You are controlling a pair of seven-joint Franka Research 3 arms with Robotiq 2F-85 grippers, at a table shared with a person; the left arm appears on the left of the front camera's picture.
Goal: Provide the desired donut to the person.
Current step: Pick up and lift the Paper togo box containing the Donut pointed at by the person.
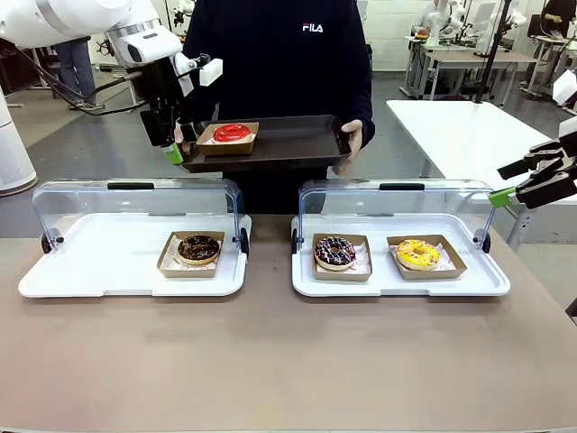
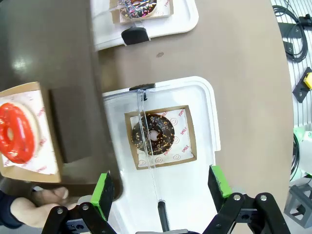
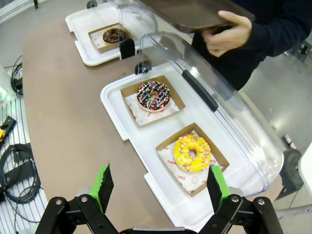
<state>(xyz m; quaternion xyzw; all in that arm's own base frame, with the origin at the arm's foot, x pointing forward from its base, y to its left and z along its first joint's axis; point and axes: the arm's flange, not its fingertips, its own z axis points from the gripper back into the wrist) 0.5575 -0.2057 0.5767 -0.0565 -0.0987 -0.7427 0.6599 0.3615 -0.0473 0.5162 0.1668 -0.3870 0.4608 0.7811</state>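
- Front view: the red donut [image 1: 233, 133], in its card box, is shown on the dark tray [image 1: 297, 140]. The tray is held level by the person [image 1: 279, 63] beyond the far edge of the counter [image 1: 270, 361], evidently so that the donut can be received. The left end effector [image 1: 174, 149] hangs just beside the tray's left end, fingers spread and empty. The right end effector [image 1: 507, 180] is held spread at the far right, clear of the work.
- Left wrist view: between the spread green pads, the chocolate donut [image 2: 153, 134] is seen below in the left display tray [image 2: 204, 122], crossed by the raised clear lid's edge. A hand [image 2: 29, 207] grips the dark tray's edge.
- Right wrist view: the sprinkled donut [image 3: 154, 95] and yellow donut [image 3: 192, 153] lie boxed in the right display tray [image 3: 141, 141]. Their lid [image 3: 234, 122] is tilted back for access. Delivery is judged essentially complete.
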